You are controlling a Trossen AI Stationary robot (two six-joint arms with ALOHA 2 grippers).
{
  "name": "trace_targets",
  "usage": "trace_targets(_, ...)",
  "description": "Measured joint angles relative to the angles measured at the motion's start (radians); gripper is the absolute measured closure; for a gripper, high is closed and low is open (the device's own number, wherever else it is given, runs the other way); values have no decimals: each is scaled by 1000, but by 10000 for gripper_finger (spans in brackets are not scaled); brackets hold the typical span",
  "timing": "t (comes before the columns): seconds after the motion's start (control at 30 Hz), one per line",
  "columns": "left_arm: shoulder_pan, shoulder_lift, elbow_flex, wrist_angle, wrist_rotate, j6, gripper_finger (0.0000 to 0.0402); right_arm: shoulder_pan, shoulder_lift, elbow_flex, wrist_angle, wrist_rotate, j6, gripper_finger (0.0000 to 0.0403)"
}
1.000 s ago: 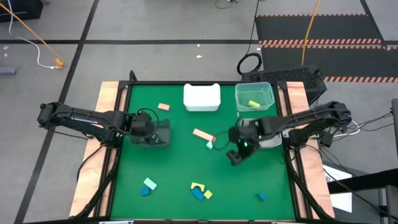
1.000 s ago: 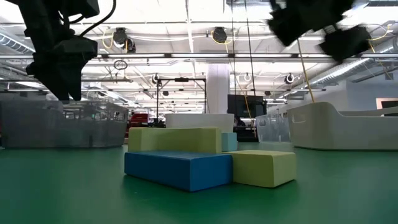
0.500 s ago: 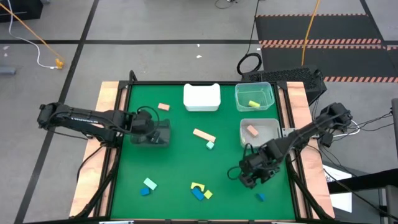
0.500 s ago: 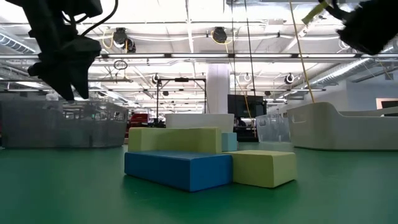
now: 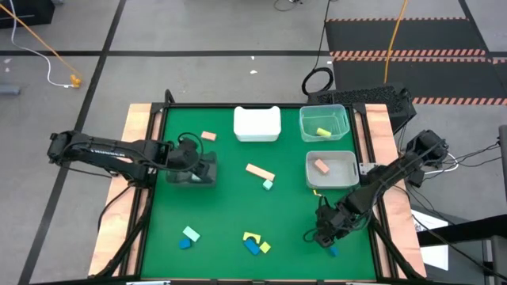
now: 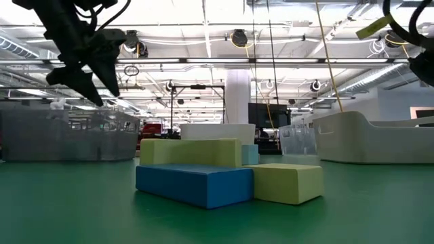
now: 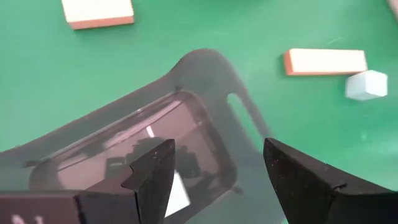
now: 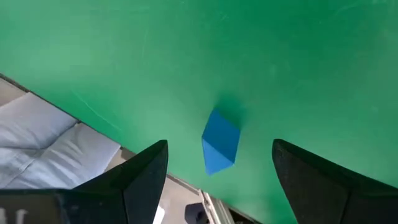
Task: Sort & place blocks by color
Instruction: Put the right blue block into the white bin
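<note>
My right gripper (image 5: 325, 235) is open and hovers near the table's near right corner. A small blue block (image 8: 221, 142) lies on the green mat ahead of its fingers, between them in the right wrist view, also seen as blue block (image 5: 333, 251). My left gripper (image 7: 217, 177) is open above a dark see-through bin (image 5: 198, 171). Loose on the mat lie a tan bar (image 5: 259, 172), a mint cube (image 5: 268, 184), a tan block (image 5: 208, 135), and a cluster of a yellow arch (image 5: 252, 236), a blue bar (image 6: 193, 183) and a yellow block (image 6: 285, 181).
A white bin (image 5: 257, 123) stands at the far edge. A clear bin (image 5: 342, 119) holds a yellow block (image 5: 323, 131), and a light grey bin (image 5: 348, 176) holds a pink block (image 5: 321, 165). A mint block (image 5: 191, 233) and a blue block (image 5: 184, 244) lie near left. The mat's near edge runs just beyond the right gripper's blue block.
My right gripper has swung from beside the light grey bin toward the table's near right corner, ending just above the small blue block. The pink block in that bin shows now that the arm is off it. My left gripper has turned a little above the dark bin.
</note>
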Motion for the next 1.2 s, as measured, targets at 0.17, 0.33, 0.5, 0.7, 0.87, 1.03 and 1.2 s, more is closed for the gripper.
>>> trace_targets(0.17,0,0,0,50,-1,1,156,53,0,-23,37,89,-22,126)
trace_targets(0.33,0,0,0,61,-1,0,156,96,6,-28,69,162,-15,129)
trace_targets(0.5,0,0,0,61,-1,-1,156,140,65,-28,117,169,-98,152)
trace_targets(0.7,0,0,0,61,-1,-1,156,202,146,-26,146,224,-257,183)
trace_targets(0.87,0,0,0,60,-3,-1,156,238,173,-24,89,278,-327,197)
trace_targets(1.03,0,0,0,61,-11,-3,156,263,175,-25,60,288,-391,241)
trace_targets(1.2,0,0,0,60,-11,-3,156,263,170,-26,75,286,-393,331)
